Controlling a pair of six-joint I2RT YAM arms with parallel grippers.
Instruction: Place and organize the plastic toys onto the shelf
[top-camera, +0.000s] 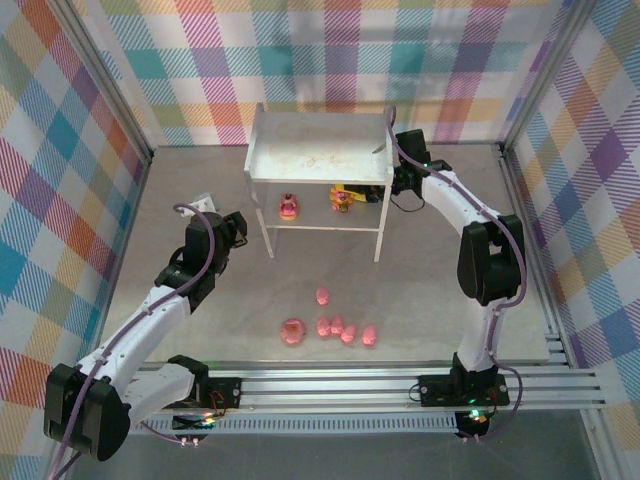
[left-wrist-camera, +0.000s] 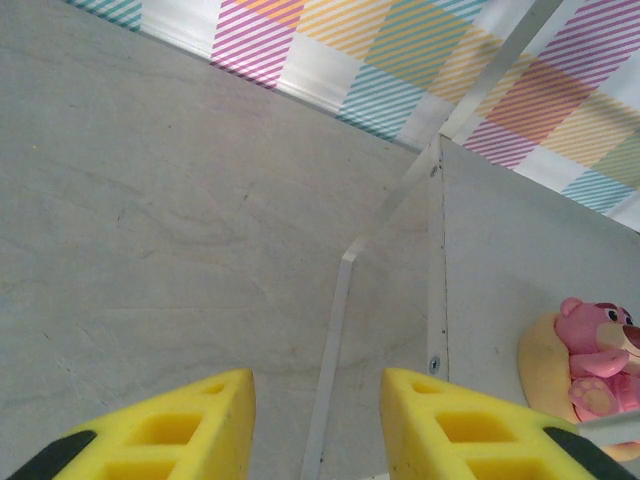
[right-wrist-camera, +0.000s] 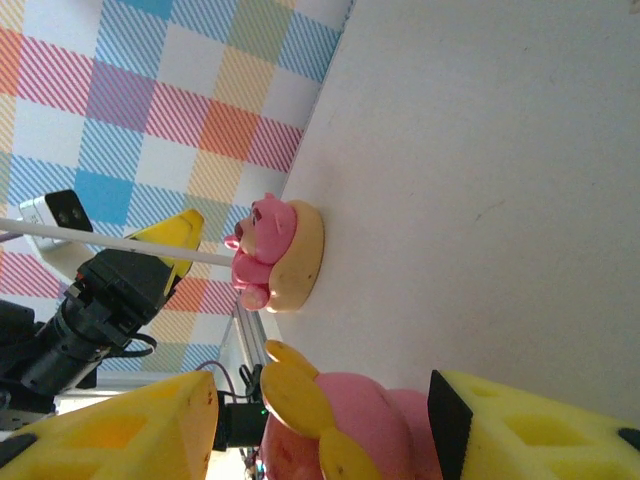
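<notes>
A: Where are the toys?
B: Five pigs and the donut are bunched on the table, lower centre. The bear and yellow toy are under the shelf top, upper centre
A: Handling?
B: My guess is light, hard moulded plastic, glossy and rounded, so slippy. Pinch pigs across the flanks, donut across the ring
A: Claws?
B: Right claw straddles the yellow toy, can't tell if it's clamped. Left claw is released with nothing in it, facing a thin white leg
</notes>
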